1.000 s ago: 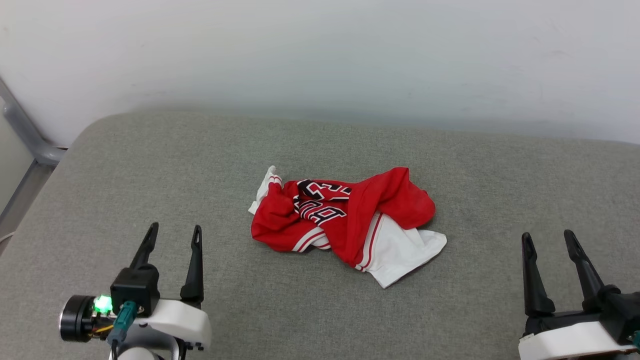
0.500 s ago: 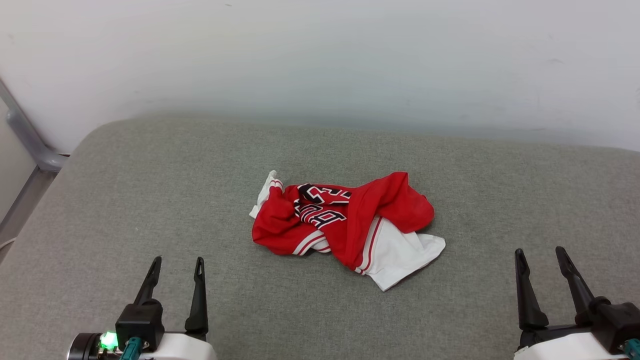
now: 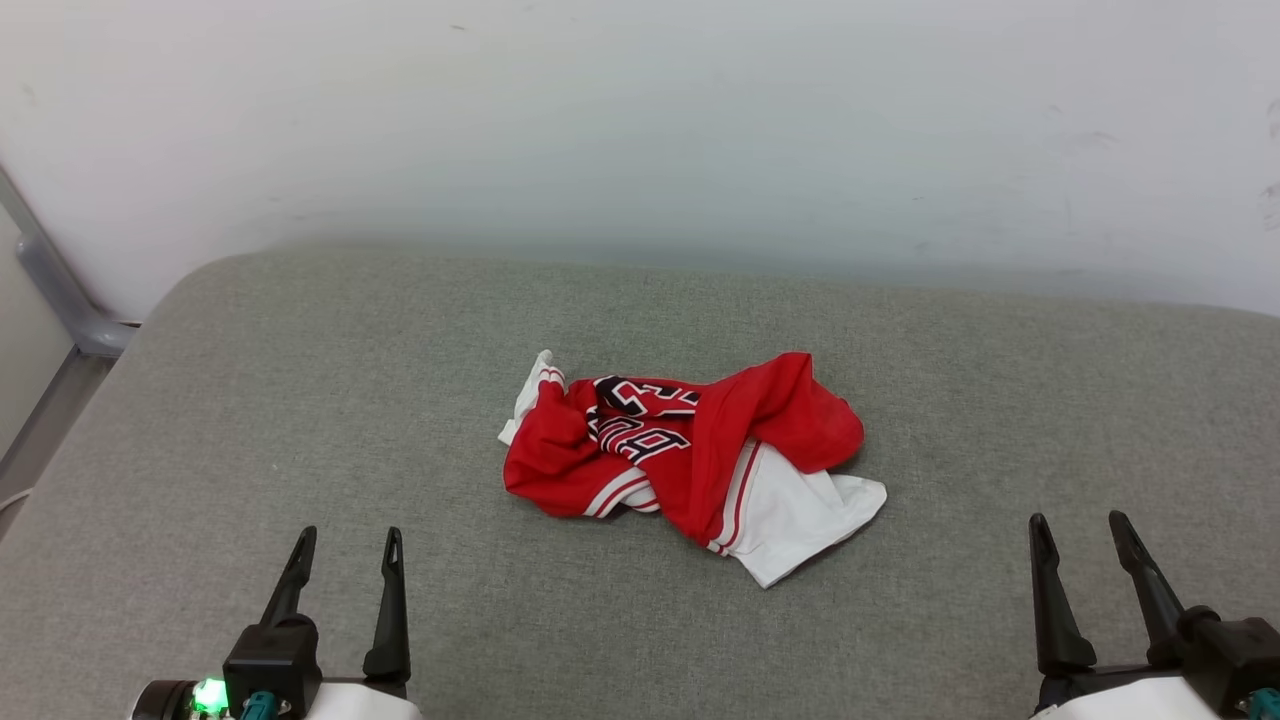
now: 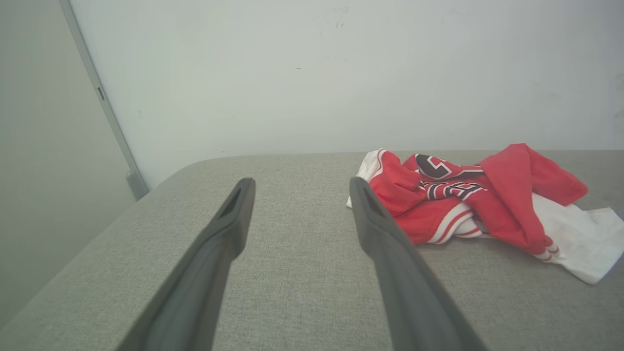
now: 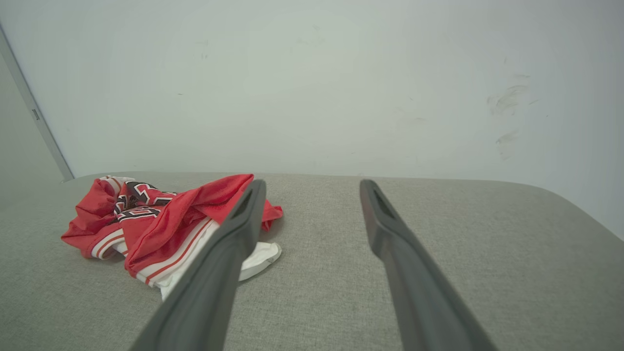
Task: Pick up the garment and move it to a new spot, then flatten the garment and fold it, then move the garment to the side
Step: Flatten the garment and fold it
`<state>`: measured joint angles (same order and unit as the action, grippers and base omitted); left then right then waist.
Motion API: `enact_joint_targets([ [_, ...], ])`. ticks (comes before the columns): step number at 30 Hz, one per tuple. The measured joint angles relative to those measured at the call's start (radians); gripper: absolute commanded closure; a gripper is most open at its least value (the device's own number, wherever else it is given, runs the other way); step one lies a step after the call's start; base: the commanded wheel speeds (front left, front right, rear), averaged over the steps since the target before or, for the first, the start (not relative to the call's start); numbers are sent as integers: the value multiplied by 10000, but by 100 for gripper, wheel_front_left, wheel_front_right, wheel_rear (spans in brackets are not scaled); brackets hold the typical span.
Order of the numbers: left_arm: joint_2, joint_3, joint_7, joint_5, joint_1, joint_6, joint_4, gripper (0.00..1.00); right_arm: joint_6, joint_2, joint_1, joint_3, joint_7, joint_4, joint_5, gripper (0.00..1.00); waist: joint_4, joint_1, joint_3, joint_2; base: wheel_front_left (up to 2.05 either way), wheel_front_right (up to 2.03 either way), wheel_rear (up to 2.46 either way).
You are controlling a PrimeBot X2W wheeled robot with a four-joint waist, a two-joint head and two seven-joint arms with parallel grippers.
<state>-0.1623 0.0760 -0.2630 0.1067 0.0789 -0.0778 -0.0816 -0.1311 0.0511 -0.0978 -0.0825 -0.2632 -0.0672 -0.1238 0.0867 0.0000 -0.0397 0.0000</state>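
Observation:
The garment (image 3: 690, 455) lies crumpled in the middle of the grey padded surface (image 3: 300, 400): a red jersey with black white-outlined lettering, striped trim and a white sleeve sticking out at the lower right. It also lies to the right in the left wrist view (image 4: 477, 200) and to the left in the right wrist view (image 5: 161, 219). My left gripper (image 3: 348, 540) is open near the lower left, well short of the cloth. My right gripper (image 3: 1078, 525) is open at the lower right, also apart from it. Both hold nothing.
A pale wall (image 3: 640, 120) rises behind the padded surface. A grey metal frame (image 3: 50, 280) runs down at the far left, beyond the surface's rounded corner. Bare grey fabric surrounds the garment on all sides.
Both grippers have sunk toward the bottom of the head view, drawing back from the garment. The picture shifted a little downward, so the camera moved. The garment keeps its shape.

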Motion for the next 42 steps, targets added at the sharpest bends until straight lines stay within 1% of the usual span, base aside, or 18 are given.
enact_joint_targets([
  [13, 345, -424, 0, -435, 90, 506, -31, 0, 0, 0, -17, 4, 0, -13, -75, 0, 4, 0, -33, 0, 0, 0, 0],
  [23, 483, -558, 0, -629, 89, 663, -88, 0, 0, 0, 74, -77, 2, 102, 61, 0, 55, 0, -11, 0, 0, 0, 0],
  [26, 522, -573, 0, -675, 74, 690, -105, 0, 0, 0, 535, -113, 0, 378, 395, 0, 86, 0, 30, 0, 0, 0, 0],
  [27, 568, -566, 0, -694, 20, 715, -117, 0, 0, -2, 1254, -119, 0, 685, 786, 0, 119, 1, 91, 0, 0, 0, 0],
  [30, 621, -543, 0, -736, -50, 777, -127, 0, 0, 0, 2153, -31, 0, 920, 1087, 0, 182, 1, 183, 0, 0, 0, 0],
  [33, 654, -531, 0, -763, -132, 836, -151, 0, 0, 167, 3041, 418, -2, 857, 1267, 0, 247, 1, 283, 0, 0, 0, 0],
  [36, 673, -531, 0, -767, -221, 867, -178, 0, -2, 761, 3899, 1170, -2, 378, 1024, 0, 306, 2, 354, 0, 0, 0, 0],
  [38, 698, -516, 0, -775, -238, 874, -192, 0, 0, 1243, 4394, 1866, 0, -196, 746, 0, 349, 2, 388, 0, 0, 0, 0],
  [40, 706, -522, 0, -777, -247, 882, -207, 0, -2, 1630, 4866, 2592, 324, -608, 311, 0, 390, 2, 421, 0, 0, 0, 0],
  [42, 729, -500, 0, -782, -279, 890, -194, 0, -2, 2046, 5404, 3388, 943, -794, -232, 0, 425, 2, 495, 0, 0, 0, 0],
])
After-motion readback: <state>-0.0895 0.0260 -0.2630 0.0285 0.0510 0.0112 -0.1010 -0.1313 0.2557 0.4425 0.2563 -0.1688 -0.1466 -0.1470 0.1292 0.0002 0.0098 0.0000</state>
